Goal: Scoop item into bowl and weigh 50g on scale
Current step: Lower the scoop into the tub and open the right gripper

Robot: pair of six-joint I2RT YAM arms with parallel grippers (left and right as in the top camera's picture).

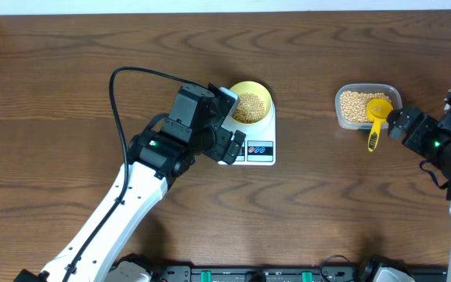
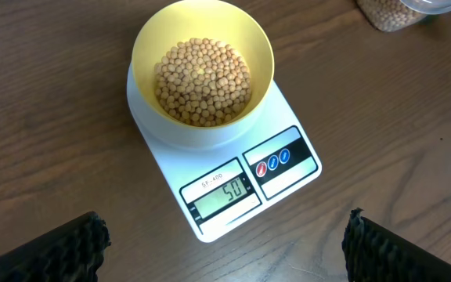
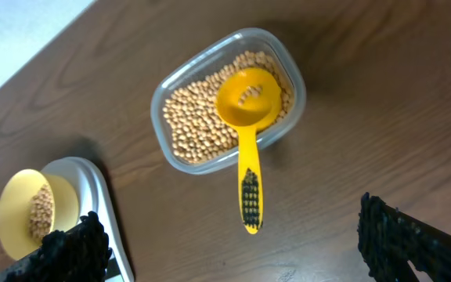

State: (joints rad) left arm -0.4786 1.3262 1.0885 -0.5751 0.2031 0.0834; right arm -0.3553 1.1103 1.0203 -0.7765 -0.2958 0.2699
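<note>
The pale yellow bowl (image 1: 251, 103) holds tan beans (image 2: 203, 81) and sits on the white scale (image 1: 255, 139). In the left wrist view the bowl (image 2: 202, 47) rests on the scale (image 2: 233, 180), whose display reads 50. My left gripper (image 2: 225, 251) is open and empty, hovering over the left edge of the scale. My right gripper (image 3: 237, 247) is open and empty, right of the yellow scoop (image 3: 247, 133), which rests in the clear tub (image 3: 225, 98) of beans with its handle pointing out. The bowl also shows in the right wrist view (image 3: 30, 207).
The clear tub (image 1: 366, 106) with the scoop (image 1: 377, 117) stands right of the scale on the brown wooden table (image 1: 327, 204). The left arm's black cable (image 1: 116, 102) loops over the table to the left.
</note>
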